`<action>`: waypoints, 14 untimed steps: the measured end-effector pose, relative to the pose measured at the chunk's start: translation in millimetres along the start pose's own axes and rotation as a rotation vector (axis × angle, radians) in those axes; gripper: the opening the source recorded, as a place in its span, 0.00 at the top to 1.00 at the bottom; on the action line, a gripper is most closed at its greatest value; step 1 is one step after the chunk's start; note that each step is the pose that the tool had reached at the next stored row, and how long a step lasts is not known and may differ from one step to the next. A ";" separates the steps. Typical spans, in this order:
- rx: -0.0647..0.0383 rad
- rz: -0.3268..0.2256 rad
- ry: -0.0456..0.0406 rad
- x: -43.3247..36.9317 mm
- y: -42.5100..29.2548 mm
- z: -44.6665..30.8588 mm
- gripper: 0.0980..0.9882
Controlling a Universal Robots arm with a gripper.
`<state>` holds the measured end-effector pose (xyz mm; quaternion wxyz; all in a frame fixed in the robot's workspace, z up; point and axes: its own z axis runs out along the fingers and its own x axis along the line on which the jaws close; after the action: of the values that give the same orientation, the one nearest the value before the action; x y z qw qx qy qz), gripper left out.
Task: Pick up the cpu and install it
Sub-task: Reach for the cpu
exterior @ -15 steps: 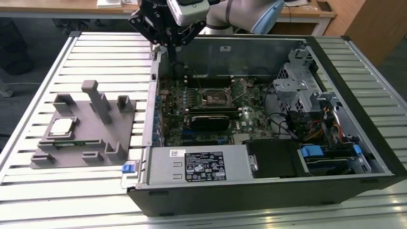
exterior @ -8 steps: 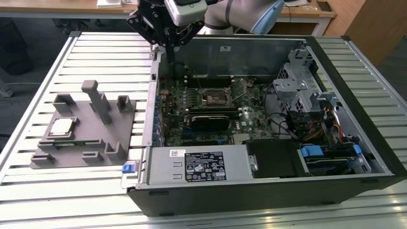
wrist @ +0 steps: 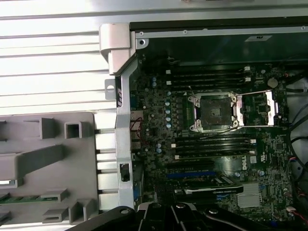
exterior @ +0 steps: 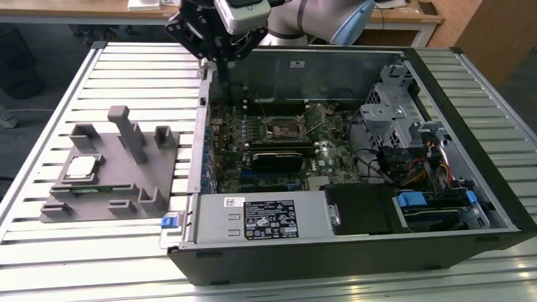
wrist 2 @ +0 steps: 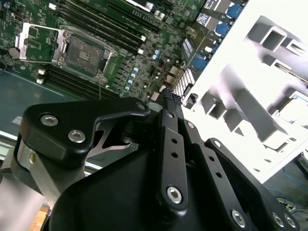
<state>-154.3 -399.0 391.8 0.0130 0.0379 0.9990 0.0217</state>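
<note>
The cpu, a small pale silver square, lies flat in a pocket of the grey plastic fixture on the exterior view's left. My gripper hangs above the case's rear corner, well away from the cpu, with its black fingers shut together on nothing. Inside the case, the black socket on the green motherboard stands bare. Its metal load plate is flipped open beside the socket in the first wrist view. The second wrist view also shows the bare socket.
The open computer case lies on a slatted metal table, with drive cages and cables on the exterior view's right. A green memory stick rests in the fixture. Upright posts rise from the fixture.
</note>
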 end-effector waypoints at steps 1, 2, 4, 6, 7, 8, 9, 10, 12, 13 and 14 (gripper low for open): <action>0.000 0.000 0.0000 0.4 0.0 0.1 0.99; 0.000 0.000 -0.0001 0.6 0.0 0.2 0.99; 0.000 0.000 -0.0001 0.9 -0.1 0.3 0.99; 0.000 0.000 0.0000 1.8 -0.1 0.4 0.99; 0.000 0.000 0.0000 2.5 -0.2 0.6 0.99; 0.000 0.000 -0.0001 2.6 -0.2 0.6 0.99; 0.000 0.000 -0.0001 2.8 -0.2 0.7 0.99; 0.000 0.000 -0.0001 2.9 -0.2 0.7 0.99; 0.000 0.000 -0.0001 3.3 -0.3 0.8 0.99; 0.000 0.000 -0.0001 3.5 -0.3 0.8 0.99; 0.000 0.000 -0.0001 3.7 -0.3 0.9 0.99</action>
<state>-158.0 -398.9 390.9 0.0131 0.0379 0.9990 0.0217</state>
